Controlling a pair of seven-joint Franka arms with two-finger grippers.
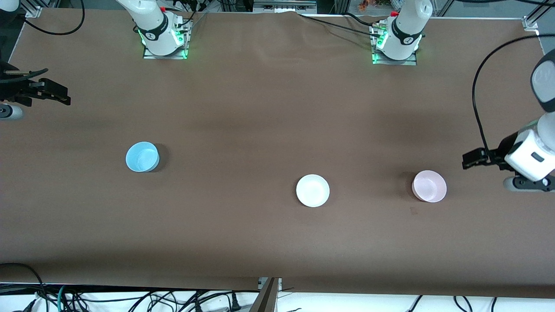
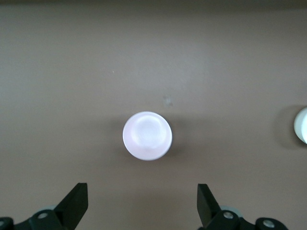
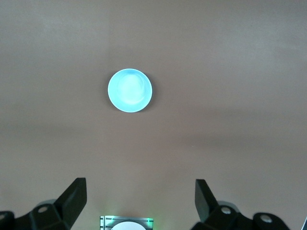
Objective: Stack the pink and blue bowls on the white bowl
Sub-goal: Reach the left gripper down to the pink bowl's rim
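Note:
The light blue bowl (image 1: 142, 157) sits upright on the table toward the right arm's end and also shows in the right wrist view (image 3: 130, 90). The white bowl (image 1: 312, 190) sits near the table's middle. The pale pink bowl (image 1: 429, 186) sits beside it toward the left arm's end, and both show in the left wrist view, the pink bowl (image 2: 147, 135) and the white bowl (image 2: 302, 125). All three are apart and empty. My left gripper (image 1: 467, 159) (image 2: 141, 203) is open and empty, over bare table beside the pink bowl. My right gripper (image 1: 64, 96) (image 3: 139, 199) is open and empty, over bare table between the blue bowl and the right arm's base.
The brown table cover (image 1: 260, 108) spans the whole table. The arm bases (image 1: 164, 39) (image 1: 396, 43) stand along the edge farthest from the front camera; the right arm's base also shows in its wrist view (image 3: 125, 224). Cables (image 1: 130, 299) hang at the nearest edge.

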